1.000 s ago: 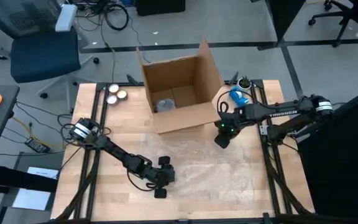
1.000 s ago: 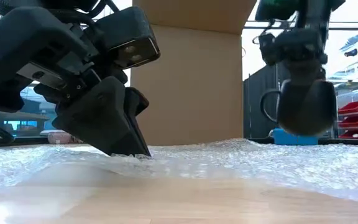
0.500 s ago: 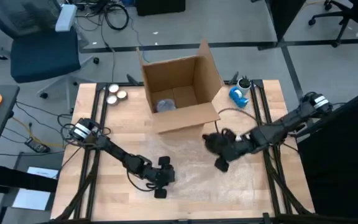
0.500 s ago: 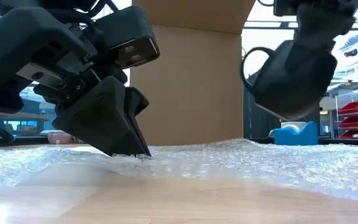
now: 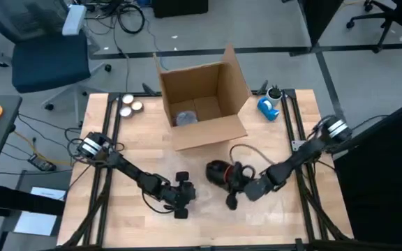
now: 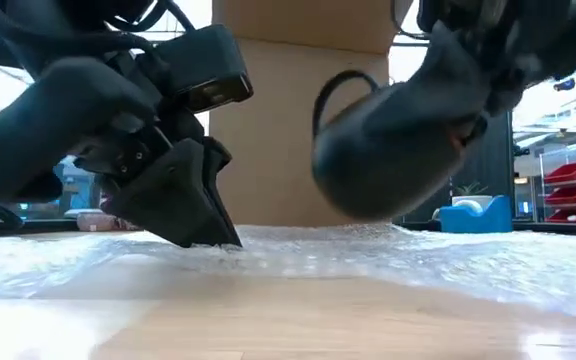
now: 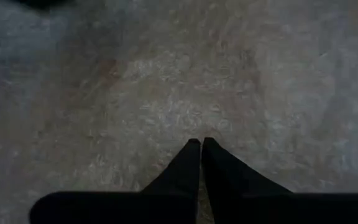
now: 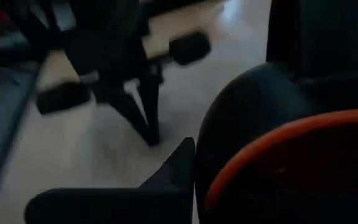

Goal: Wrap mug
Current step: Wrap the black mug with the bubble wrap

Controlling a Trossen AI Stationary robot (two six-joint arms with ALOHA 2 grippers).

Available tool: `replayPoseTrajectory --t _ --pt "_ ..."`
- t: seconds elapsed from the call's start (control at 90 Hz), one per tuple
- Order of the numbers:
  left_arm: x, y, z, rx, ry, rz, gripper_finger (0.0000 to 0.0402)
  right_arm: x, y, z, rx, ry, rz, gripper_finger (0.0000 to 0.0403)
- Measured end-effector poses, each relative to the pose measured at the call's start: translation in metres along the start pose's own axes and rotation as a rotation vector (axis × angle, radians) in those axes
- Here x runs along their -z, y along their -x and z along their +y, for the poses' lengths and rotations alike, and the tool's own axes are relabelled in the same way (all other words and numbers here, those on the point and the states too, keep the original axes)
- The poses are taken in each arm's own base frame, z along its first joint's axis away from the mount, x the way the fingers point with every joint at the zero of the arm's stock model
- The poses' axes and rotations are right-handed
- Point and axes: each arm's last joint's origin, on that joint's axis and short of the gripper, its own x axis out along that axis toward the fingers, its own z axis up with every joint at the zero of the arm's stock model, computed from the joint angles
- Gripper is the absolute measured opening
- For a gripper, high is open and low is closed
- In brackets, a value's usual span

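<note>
**What you can't make out**

Your right wrist view crops the mug [image 8: 272,143] at the frame edges, and one of the right gripper's [image 5: 237,183] fingers sits out of sight behind it. Low view blurs the mug with motion. In the cardboard box [image 5: 202,104], a grey item [image 5: 185,117] is too small to identify. Left gripper [image 7: 201,144] fingertips bury themselves in the bubble wrap [image 7: 166,93].

This is a robotics lab or workshop. The wooden table [image 5: 131,146] stands on a bare grey floor, with a blue office chair [image 5: 47,56] and loose black cables [image 5: 128,14] just beyond its far left corner. Level across the table, red storage bins [image 6: 573,185] line shelving at the far right.
</note>
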Motion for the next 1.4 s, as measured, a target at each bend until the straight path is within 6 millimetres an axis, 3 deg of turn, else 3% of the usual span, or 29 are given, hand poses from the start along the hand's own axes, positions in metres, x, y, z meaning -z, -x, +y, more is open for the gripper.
replayPoseTrajectory --t 0.189,0.578,0.967,1.4 --pt "-0.002 -0.001 0.0 0.008 -0.012 -0.024 0.0005 0.011 -0.023 0.012 0.192 0.055 -0.087 0.0" --pt "-0.007 -0.001 -0.006 0.142 0.009 -0.06 0.0005 0.031 -0.059 0.037 0.281 0.135 -0.108 0.0" --pt "-0.006 -0.001 -0.006 0.141 0.01 -0.048 0.0005 0.031 -0.068 0.039 0.248 0.189 -0.056 0.0008" --pt "-0.01 0.0 -0.007 0.15 0.048 -0.077 0.0005 0.034 -0.073 0.03 0.258 0.048 -0.015 0.0087"
